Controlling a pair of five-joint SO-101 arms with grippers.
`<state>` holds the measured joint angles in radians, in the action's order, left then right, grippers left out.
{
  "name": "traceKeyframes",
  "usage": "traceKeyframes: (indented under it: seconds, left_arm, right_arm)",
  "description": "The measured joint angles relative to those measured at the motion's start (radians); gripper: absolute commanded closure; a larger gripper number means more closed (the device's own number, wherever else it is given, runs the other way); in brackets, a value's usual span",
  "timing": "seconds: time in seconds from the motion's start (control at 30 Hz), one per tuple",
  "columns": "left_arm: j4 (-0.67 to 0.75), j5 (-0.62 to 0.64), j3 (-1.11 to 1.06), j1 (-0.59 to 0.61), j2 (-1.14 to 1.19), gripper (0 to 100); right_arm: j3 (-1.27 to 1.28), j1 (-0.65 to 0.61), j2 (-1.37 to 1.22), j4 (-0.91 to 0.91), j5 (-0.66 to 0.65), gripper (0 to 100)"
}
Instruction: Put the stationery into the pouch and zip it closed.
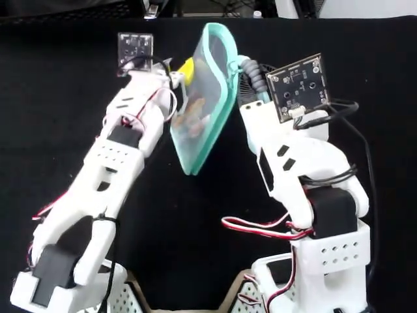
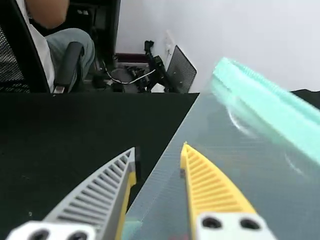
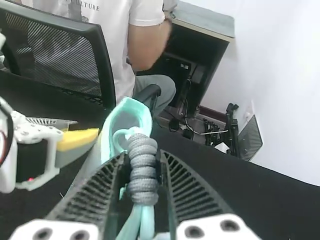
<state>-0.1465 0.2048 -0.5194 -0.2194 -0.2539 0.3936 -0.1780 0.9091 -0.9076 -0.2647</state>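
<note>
Pouch (image 1: 207, 98) aloft, left pincer (image 2: 158, 151) part open beside it, right pincer (image 3: 143, 156) pinching cord (image 3: 142, 177).

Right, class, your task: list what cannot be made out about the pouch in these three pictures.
1. Contents: in the high view the pouch wall blurs them to yellowish shapes; which items they are is unclear.
2. How far it is zipped: in the right wrist view the right gripper and the grey cord it grips stand in front.
</note>
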Motion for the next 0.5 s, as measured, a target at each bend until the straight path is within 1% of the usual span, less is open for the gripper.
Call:
traceKeyframes:
  seconds: [0.13, 0.27, 0.4, 0.5]
  left_arm:
    - [-0.106, 0.0, 0.021, 0.005, 0.0, 84]
    - [-0.298, 0.0, 0.021, 0.005, -0.055, 84]
    - [-0.459, 0.0, -0.011, -0.025, -0.216, 84]
    - [-0.508, 0.0, -0.107, -0.091, -0.379, 84]
  right_arm:
    - [0.0, 0.0, 0.04, -0.002, 0.0, 98.6]
    - [0.0, 0.0, 0.063, -0.002, 0.0, 98.5]
    - [0.0, 0.002, 0.064, -0.002, 0.0, 98.5]
    - [0.0, 0.0, 0.064, -0.002, 0.0, 98.5]
